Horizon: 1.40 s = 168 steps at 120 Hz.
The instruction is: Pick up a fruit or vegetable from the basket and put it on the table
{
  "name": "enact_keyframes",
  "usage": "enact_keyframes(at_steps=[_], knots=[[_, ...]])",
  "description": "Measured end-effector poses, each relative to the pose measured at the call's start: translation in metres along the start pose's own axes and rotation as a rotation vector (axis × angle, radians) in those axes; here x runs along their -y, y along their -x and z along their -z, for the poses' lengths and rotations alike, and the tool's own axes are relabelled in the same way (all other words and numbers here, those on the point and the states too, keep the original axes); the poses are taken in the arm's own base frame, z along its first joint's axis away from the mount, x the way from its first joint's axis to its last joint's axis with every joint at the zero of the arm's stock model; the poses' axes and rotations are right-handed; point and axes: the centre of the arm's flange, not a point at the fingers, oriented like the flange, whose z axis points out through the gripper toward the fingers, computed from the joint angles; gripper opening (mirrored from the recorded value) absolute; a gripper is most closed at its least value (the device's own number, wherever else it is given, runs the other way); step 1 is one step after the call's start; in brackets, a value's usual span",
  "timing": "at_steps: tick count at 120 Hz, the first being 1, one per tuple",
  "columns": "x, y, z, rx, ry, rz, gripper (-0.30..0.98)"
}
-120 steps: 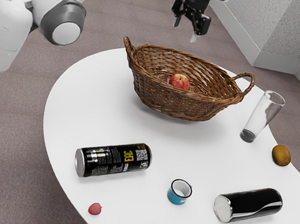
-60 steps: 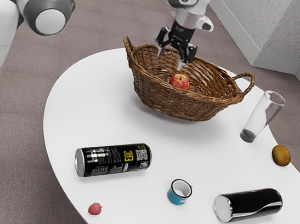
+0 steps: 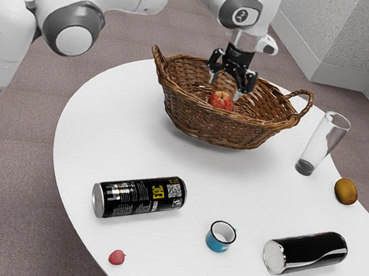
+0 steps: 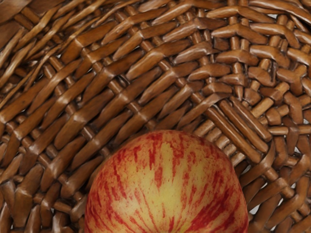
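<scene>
While the white counter (image 3: 103, 134) carries the things, the wicker basket (image 3: 206, 128) stands on its far part in the exterior view; the jaws are spread open over the basket; the red-yellow apple (image 3: 220, 102) lies inside, near below them.

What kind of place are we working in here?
Probably a plain simulated room, office-like: a round white table on brownish carpet-like flooring, with speckled grey walls and pale skirting. Nothing marks it as a kitchen.

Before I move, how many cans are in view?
2: one lettered can near the red berry, one silver-striped can beside the blue mug, both lying on the table.
</scene>
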Motion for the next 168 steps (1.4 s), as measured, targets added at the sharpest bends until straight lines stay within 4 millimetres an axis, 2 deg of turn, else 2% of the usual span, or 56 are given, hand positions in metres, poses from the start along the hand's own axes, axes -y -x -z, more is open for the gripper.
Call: enact_keyframes(at_steps=[31, 124, 142, 156, 161, 168], knots=[[-0.004, -0.007, -0.027, 0.019, -0.017, 0.003, 0.69], [-0.011, -0.012, -0.063, 0.037, -0.015, 0.004, 0.68], [-0.012, -0.013, -0.063, 0.028, -0.012, -0.008, 0.44], [-0.011, -0.013, -0.060, 0.018, -0.013, -0.020, 0.35], [-0.010, -0.012, -0.052, 0.010, -0.008, -0.024, 0.33], [-0.007, -0.008, -0.031, -0.010, 0.008, -0.029, 0.31]])
